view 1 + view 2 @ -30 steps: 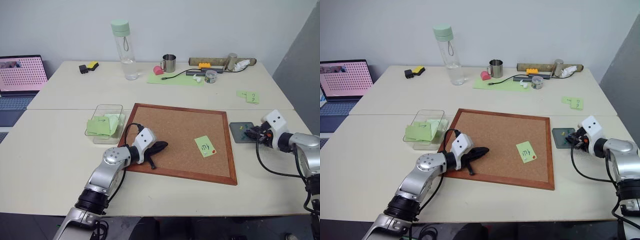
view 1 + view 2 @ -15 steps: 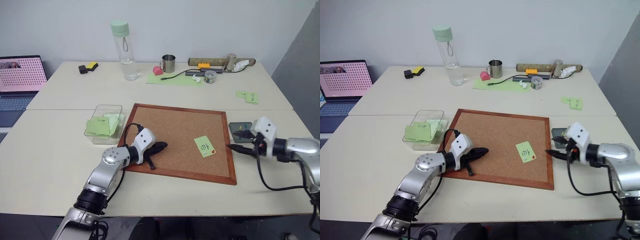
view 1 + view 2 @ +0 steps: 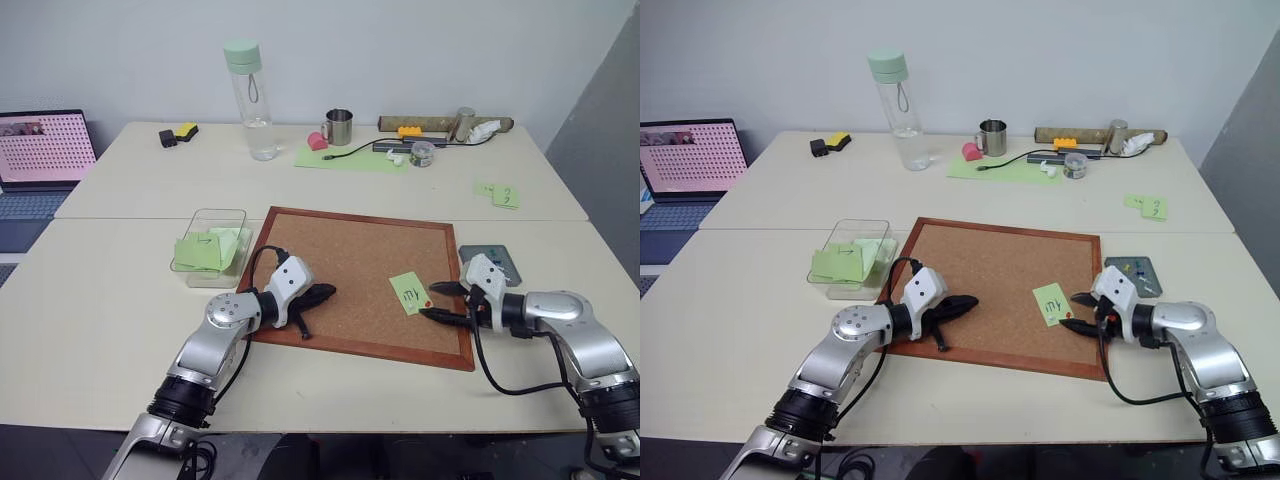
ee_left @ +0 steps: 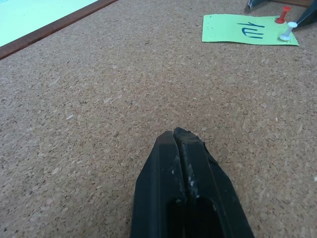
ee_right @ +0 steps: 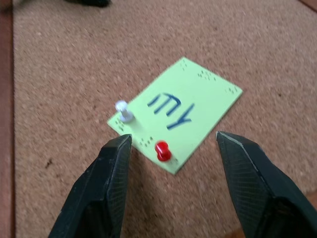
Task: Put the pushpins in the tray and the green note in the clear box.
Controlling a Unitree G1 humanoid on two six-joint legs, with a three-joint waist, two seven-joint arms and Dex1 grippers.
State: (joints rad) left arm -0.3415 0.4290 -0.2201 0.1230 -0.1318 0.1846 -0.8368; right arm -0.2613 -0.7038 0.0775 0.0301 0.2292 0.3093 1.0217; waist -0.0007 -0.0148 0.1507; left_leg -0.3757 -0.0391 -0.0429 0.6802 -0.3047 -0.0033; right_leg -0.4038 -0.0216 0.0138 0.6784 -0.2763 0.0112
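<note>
- Two pins hold the green note [image 5: 174, 118] to the cork board [image 3: 350, 250] near its right edge: a red pushpin [image 5: 162, 149] and a pale, whitish pin [image 5: 123, 110], both at the note's edge nearest the frame.
- Right gripper [image 5: 173, 163] hovers open just short of the red pushpin, one finger to each side; it should close on the head alone and pull straight out, so the note is not torn.
- Tray [image 3: 1133, 275], just off the board's right edge on the table, already holds small pins.
- Left gripper [image 4: 182, 144] rests shut on the board's left part.
- Clear box [image 3: 211, 243] sits beside the board's left edge.
</note>
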